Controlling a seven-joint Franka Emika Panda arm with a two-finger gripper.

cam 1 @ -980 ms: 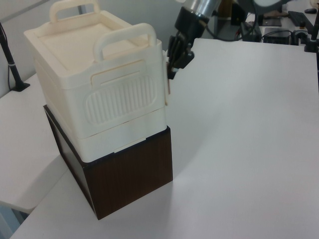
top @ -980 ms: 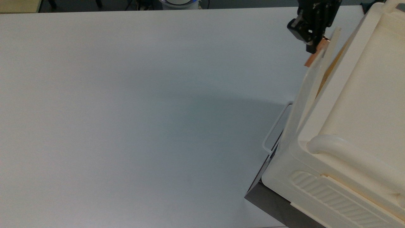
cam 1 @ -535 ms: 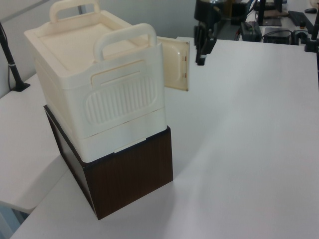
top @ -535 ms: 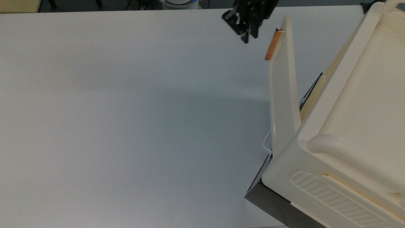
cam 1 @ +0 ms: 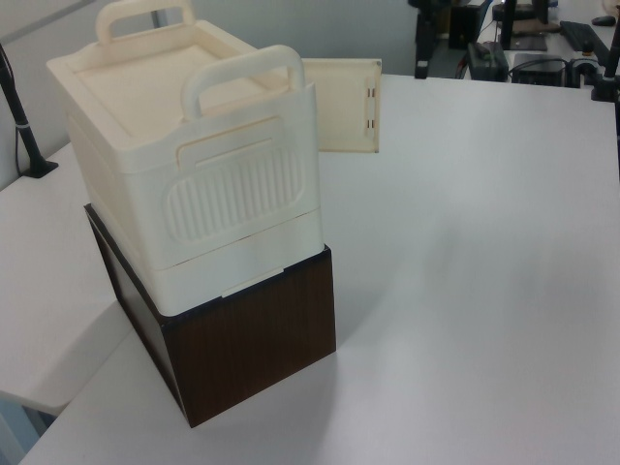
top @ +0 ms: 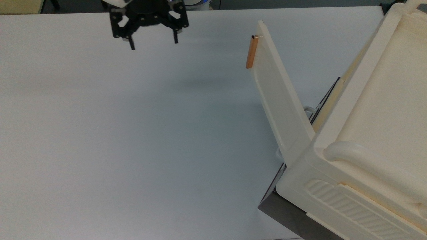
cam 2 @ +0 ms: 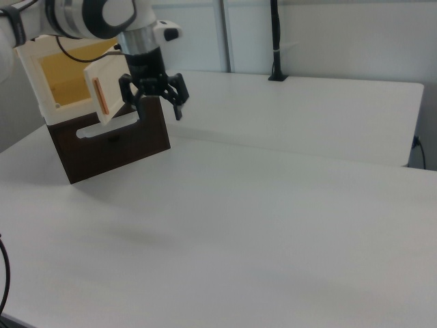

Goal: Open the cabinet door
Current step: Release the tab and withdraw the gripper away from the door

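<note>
The cream-white cabinet door [top: 282, 103] stands swung out from the cream cabinet [top: 370, 126], with its copper-orange bar handle [top: 249, 52] at the free edge. In the right view the door [cam 2: 109, 89] hangs open and shows the yellow inside of the cabinet [cam 2: 61, 78]. My gripper [top: 154, 43] hovers over the table far to the top view's left of the handle, open, with nothing between its fingers. The right view has the gripper [cam 2: 157, 108] just right of the door, apart from it. The left view shows the door [cam 1: 344, 105] open.
The cabinet sits on a dark brown box [cam 1: 252, 334] whose front carries a white loop handle [cam 2: 109, 126]. The white table [top: 133, 140] spreads to the top view's left. Monitors and cables crowd the far edge [cam 1: 542, 48] in the left view.
The gripper let go of the copper handle, moved far to the top view's left and spread its fingers wide. The door swung from nearly shut to wide open.
</note>
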